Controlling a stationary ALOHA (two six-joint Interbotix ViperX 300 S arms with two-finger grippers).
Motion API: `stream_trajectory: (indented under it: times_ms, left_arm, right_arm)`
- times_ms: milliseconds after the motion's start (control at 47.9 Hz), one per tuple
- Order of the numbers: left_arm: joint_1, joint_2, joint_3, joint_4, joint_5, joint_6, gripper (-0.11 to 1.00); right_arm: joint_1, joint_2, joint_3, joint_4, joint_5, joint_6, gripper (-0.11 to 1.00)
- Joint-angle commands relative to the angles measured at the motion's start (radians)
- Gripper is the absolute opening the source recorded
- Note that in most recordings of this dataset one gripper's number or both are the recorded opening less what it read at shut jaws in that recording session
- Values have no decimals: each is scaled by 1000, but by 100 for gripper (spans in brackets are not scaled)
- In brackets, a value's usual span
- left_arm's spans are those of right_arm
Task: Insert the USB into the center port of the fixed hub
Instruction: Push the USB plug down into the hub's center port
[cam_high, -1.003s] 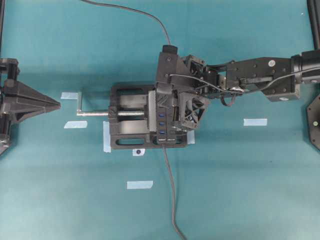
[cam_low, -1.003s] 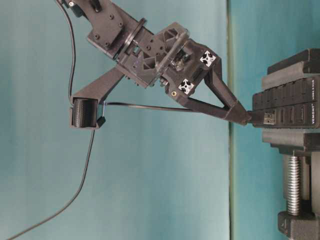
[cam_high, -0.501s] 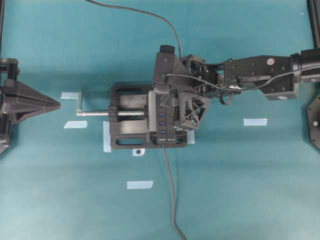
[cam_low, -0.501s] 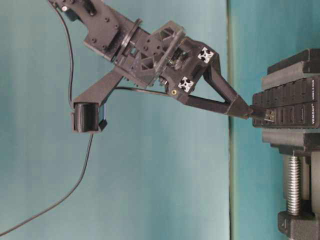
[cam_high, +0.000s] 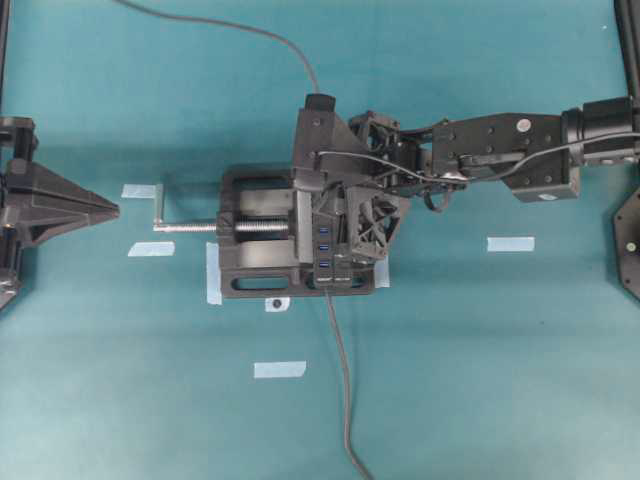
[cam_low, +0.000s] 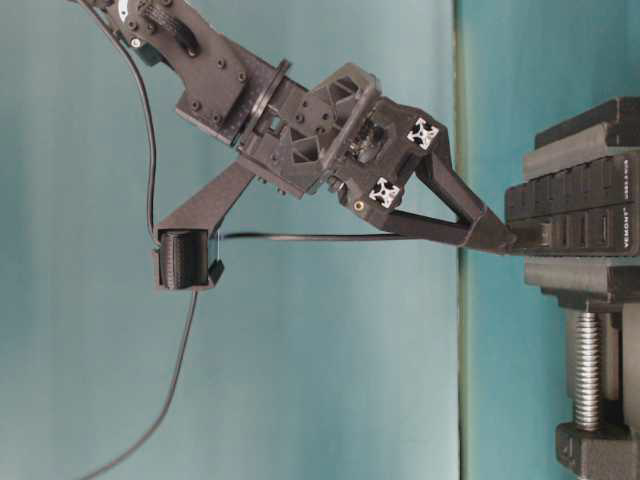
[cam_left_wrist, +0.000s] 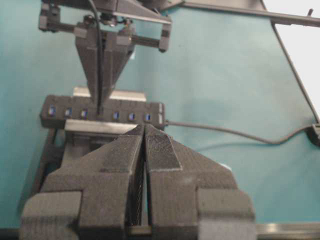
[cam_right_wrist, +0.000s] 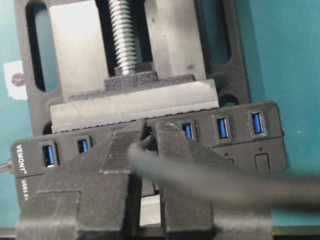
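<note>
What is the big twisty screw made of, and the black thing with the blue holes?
The vise screw looks like bare metal: shiny silver with ridged threads. The hub looks like matte black plastic, smooth, with white printed letters; its blue slot linings look like plastic too, though that is hard to tell.

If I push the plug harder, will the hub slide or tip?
Probably neither: the hub sits clamped in the vise, which looks heavy. The thin cable looks floppy, so likely only the right hand steadies the plug.
</note>
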Motion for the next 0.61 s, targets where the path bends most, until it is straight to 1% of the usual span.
stream_trajectory:
  times_ms: [0,585]
  left_arm:
    - [-2,5,-12,3,-11,-2,0]
    - [-2,5,-12,3,-11,-3,0]
  right_arm:
    - [3,-14,-11,-2,-2,-6,6]
    - [5,-6,6,2,2,-8,6]
